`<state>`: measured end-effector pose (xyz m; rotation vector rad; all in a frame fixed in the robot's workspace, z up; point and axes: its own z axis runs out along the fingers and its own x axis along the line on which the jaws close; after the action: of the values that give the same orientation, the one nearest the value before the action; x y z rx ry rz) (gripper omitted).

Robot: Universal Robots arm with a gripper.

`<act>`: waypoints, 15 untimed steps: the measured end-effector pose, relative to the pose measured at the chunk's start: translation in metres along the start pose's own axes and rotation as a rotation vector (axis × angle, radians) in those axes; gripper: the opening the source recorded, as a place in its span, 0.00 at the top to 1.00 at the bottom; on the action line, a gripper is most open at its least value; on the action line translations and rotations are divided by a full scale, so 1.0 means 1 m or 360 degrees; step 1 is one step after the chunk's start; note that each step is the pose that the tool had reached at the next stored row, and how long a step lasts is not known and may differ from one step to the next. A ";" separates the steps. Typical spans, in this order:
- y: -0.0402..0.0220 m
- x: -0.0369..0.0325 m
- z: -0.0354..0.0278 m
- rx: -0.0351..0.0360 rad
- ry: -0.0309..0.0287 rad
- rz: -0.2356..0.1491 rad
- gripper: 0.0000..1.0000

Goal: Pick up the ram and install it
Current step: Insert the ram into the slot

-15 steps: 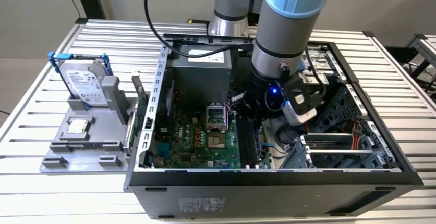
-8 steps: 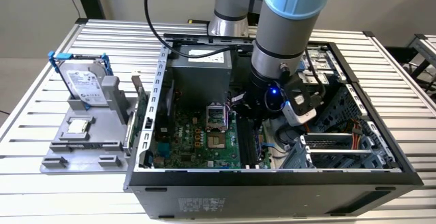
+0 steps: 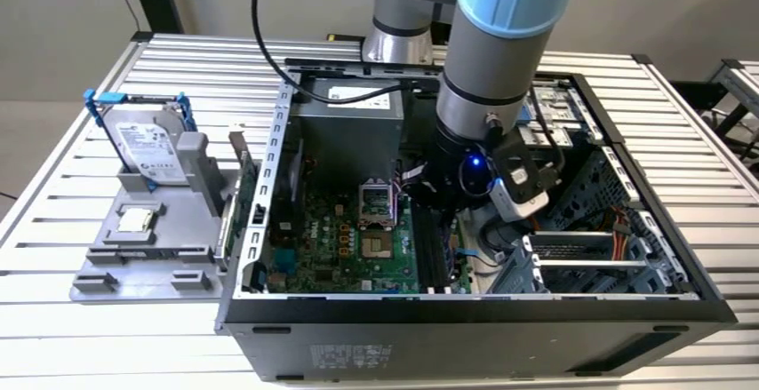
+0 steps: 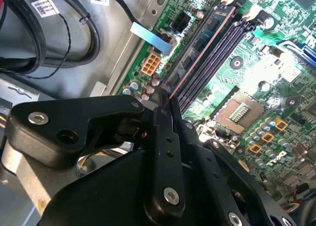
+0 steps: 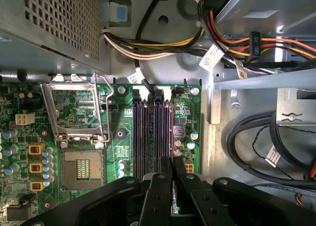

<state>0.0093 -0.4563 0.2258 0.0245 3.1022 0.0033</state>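
Gripping ram, end effector over motherboard slots.

Open computer case on slatted table. Motherboard inside case, toward exterior view's left; drive bays toward right. Gripper above memory slots, ram standing in slot. Parts holder left of case, hard drive upright in it.

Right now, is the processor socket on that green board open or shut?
Open. In the first wrist view the metal frame is swung back off the processor socket, leaving its square contact field bare.
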 end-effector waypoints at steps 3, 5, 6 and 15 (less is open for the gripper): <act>0.0001 0.0004 0.0014 0.0000 -0.00003 0.0004 1.00; 0.0001 0.0006 0.0025 0.0001 -0.00002 0.0006 1.00; 0.0000 0.0007 0.0032 0.0001 -0.00001 0.0008 1.00; 0.0000 0.0011 0.0044 0.0002 -0.00002 0.0025 1.00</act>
<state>0.0084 -0.4562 0.2213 0.0487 3.1017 0.0023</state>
